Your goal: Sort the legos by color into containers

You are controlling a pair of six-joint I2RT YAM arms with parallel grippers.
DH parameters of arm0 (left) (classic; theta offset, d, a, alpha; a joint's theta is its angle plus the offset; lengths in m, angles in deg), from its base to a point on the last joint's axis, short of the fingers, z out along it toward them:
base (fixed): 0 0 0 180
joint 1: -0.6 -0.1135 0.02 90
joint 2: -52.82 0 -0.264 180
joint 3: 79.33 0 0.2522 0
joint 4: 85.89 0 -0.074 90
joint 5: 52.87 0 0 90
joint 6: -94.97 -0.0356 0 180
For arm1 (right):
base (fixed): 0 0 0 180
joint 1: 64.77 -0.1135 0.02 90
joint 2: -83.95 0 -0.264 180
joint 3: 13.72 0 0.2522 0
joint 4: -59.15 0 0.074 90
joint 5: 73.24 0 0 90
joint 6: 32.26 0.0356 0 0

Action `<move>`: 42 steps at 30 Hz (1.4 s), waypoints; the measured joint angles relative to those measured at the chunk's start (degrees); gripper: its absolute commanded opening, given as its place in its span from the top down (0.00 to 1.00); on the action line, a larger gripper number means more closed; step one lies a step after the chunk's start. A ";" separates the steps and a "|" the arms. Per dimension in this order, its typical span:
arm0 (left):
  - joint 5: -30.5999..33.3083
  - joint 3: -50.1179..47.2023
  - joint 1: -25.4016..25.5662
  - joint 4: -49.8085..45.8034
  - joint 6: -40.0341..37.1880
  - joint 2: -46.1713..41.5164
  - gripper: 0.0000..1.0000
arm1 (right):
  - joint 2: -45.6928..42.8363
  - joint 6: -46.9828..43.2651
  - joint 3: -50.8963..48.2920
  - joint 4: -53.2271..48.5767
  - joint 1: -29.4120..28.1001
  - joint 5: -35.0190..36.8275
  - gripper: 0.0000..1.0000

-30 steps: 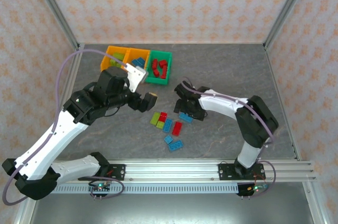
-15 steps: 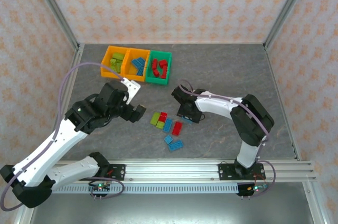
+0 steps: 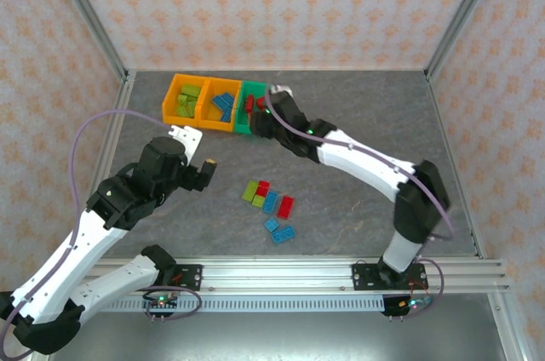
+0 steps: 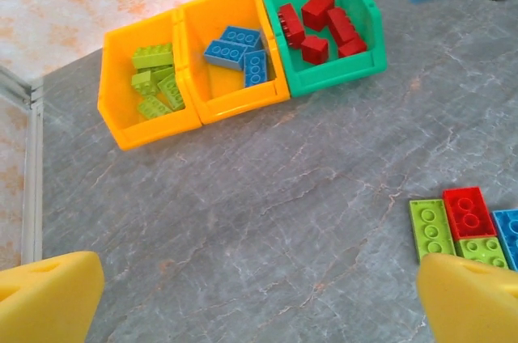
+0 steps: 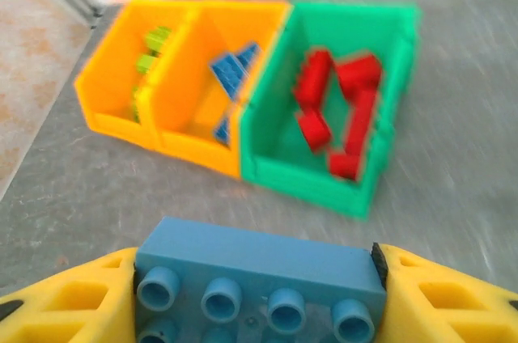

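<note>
Looking down from above, I see the table, a flat, matte grey slab veined like marble. My right arm, white shells on black joints, reaches across to the far left. My left arm sits folded at the near left.

Three glossy moulded bins stand touching in a row, each rectangular and open-topped. The left orange bin holds lime legos. The middle orange bin holds blue legos. The green bin holds red legos.

The right gripper is up by the green bin. Its jaws are partly closed, and its yellow fingers pinch the ends of a blue brick, long, smooth and round-studded. The left gripper gapes fully wide with nothing between its pads, hanging above bare table near the loose legos. Those lie flat in a tight cluster at the near middle, in lime, red and blue.

A second ago the right gripper was low at the cluster's right edge with its jaws much wider. It has since closed and swung over to the bins, and the blue piece that lay there is gone. The left gripper has drawn back leftward, just as open as before.
</note>
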 measured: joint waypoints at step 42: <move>-5.20 1.18 -4.09 1.01 15.45 8.66 0.06 | -21.97 -17.57 -8.22 -7.52 0.00 -9.75 0.16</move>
